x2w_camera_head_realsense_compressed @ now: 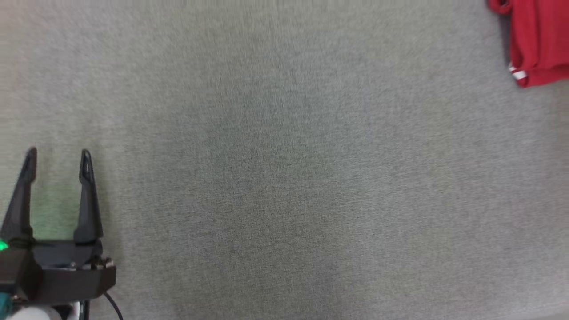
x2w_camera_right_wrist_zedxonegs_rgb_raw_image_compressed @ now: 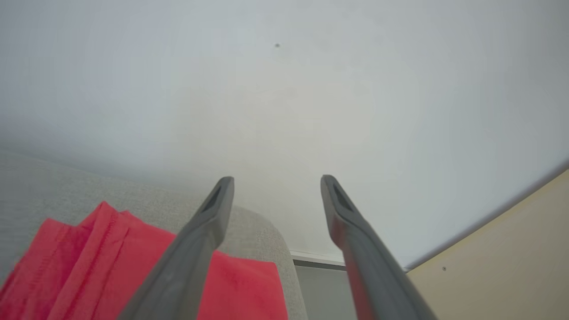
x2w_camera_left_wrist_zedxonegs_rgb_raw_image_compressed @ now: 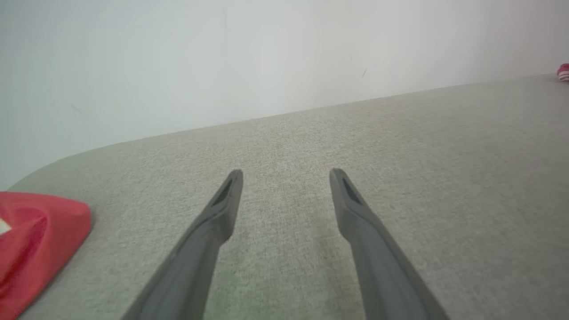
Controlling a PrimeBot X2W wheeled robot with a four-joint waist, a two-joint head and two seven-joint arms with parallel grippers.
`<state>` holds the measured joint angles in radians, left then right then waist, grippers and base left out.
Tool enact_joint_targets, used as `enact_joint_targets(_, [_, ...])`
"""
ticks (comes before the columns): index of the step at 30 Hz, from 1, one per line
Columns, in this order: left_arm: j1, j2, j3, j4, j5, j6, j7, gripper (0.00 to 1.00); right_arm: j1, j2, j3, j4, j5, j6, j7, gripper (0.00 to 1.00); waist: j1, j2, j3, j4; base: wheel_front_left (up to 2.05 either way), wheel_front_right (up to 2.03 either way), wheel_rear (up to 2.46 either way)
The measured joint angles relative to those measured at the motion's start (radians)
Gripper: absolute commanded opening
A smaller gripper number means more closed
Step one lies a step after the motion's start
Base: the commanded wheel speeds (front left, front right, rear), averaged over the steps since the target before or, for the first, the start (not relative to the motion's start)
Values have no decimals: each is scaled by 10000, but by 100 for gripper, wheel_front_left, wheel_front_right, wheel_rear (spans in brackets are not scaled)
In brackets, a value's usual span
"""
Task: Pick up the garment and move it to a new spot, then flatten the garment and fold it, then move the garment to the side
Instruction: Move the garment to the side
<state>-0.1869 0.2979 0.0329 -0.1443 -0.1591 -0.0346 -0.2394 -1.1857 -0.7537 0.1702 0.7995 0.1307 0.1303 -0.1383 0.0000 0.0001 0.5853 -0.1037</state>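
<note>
Nearest the robot, at the lower left of the head view, the left tool (x2w_camera_head_realsense_compressed: pixel 58 152) hovers low over the bench (x2w_camera_head_realsense_compressed: pixel 284 178) with its two dark fingers spread wide and nothing between them; its own wrist camera shows the same open gap over bare grey woven cover. Just off to that tool's left, at the edge of the left wrist view, lies a piece of red cloth (x2w_camera_left_wrist_zedxonegs_rgb_raw_image_compressed: pixel 35 240) with a rounded fold; whether it belongs to the task's thing cannot be told. Beyond the left tool the grey cover runs out unbroken across the middle of the bench. Far off, at the upper right corner of the head view, lies the red garment (x2w_camera_head_realsense_compressed: pixel 540 44), bunched into layers with a white-striped edge at its lower left, well apart from the left tool. The right tool (x2w_camera_right_wrist_zedxonegs_rgb_raw_image_compressed: pixel 277 178) is over that spot: its fingers stand apart and grip nothing, and the garment shows under and beside its left finger, on the bench's rounded corner. The finger does not touch the cloth. Past the corner rise a pale wall (x2w_camera_right_wrist_zedxonegs_rgb_raw_image_compressed: pixel 284 89) and, lower right, a beige panel (x2w_camera_right_wrist_zedxonegs_rgb_raw_image_compressed: pixel 511 266).
</note>
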Motion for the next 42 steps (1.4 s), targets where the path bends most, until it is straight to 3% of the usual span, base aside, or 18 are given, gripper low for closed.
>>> enact_joint_targets(8, [699, -418, 65, 947, -240, 174, -148, 100, 1474, 1103, 311, -1187, 295, 0, -700, 100, -2, -2, -1317, 65, 0, 0, 0])
enact_joint_targets(18, [1671, -849, -48, 1962, -270, 257, -230, 100, 4800, 2892, 232, -2472, 796, 0, -683, 100, -3, -3, -3462, 375, 0, 0, 0])
enact_joint_targets(31, [2563, -945, 63, 2222, -291, 418, -232, 100, 8457, 4249, -934, -4242, 901, 0, -652, 100, -3, -4, -5487, 851, 0, 0, 0])
enact_joint_targets(42, [3025, -777, 318, 2276, -456, 616, -197, 100, 11141, 5298, -2027, -5674, 541, 0, -957, 100, -1, -2, -6286, 1164, 0, 0, 0])
